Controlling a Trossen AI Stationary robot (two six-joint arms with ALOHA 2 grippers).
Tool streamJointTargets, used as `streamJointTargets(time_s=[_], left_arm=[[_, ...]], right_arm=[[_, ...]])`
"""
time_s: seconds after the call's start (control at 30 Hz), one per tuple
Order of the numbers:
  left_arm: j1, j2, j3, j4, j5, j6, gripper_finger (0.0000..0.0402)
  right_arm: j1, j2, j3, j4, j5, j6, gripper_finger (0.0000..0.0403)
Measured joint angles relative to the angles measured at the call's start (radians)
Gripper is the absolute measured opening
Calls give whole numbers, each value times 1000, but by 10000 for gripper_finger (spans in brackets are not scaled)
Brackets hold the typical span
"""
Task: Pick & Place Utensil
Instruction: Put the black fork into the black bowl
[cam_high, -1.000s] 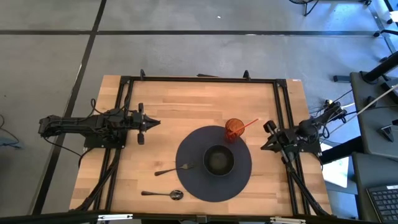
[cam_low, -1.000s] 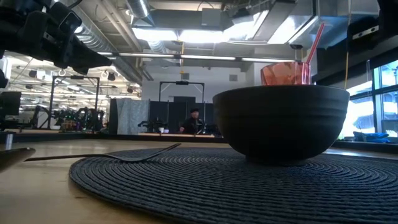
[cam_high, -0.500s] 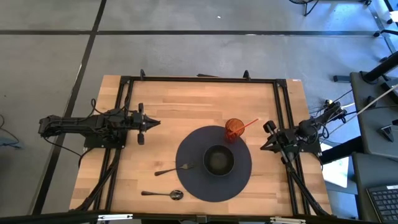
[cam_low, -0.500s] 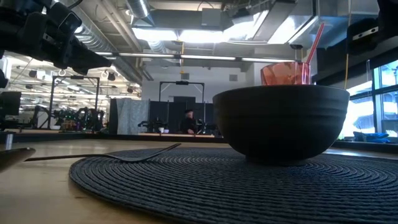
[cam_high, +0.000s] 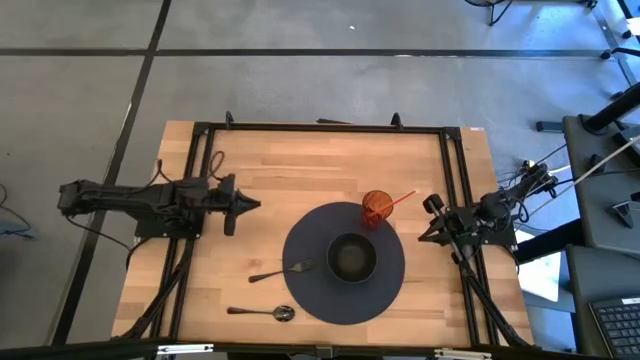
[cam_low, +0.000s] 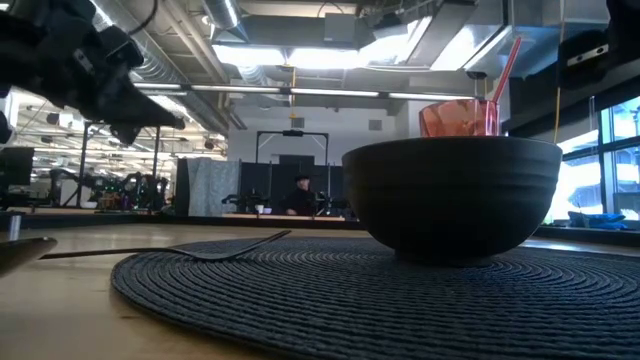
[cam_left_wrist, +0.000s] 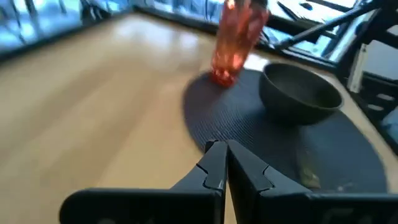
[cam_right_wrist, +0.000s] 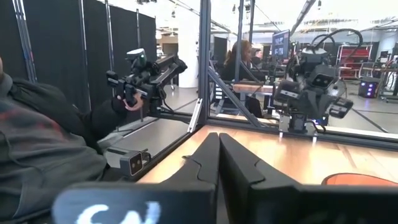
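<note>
Left hand: it is over the bare wood at the 9 o'clock side of the surface, tip pointing toward the placemat; its fingers are pressed together with nothing between them, as the left wrist view shows.
Right hand: it waits at the 3 o'clock edge of the surface, fingers clenched together and empty.
Placemat: dark, round and woven, it lies a little toward 5 o'clock from the middle of the surface.
Bowl: dark, it stands upright near the centre of the placemat.
Cup: orange, with a red straw, it stands on the placemat's rim at 12 o'clock from the bowl.
Fork: it lies at 9 o'clock from the bowl, tines on the placemat's edge, handle on the wood.
Spoon: it lies on the wood at 7 o'clock from the bowl, just beside the placemat.
Person: seen far behind in the low view.
</note>
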Motion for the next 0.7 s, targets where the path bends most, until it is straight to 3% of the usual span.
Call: streamJointTargets(time_s=[0.13,0.37,0.53,0.7], left_arm=[[-85,77,8,-3,-100,-106,4],[-337,284,124,-40,-304,-317,2],[-541,583,385,-255,-449,-481,1],[-655,916,692,-593,-448,-584,3]], right_arm=[[0,0,0,-2,1,-38,7],[0,0,0,0,1,-106,13],[0,0,0,-2,1,-101,14],[0,0,0,-3,1,-94,14]])
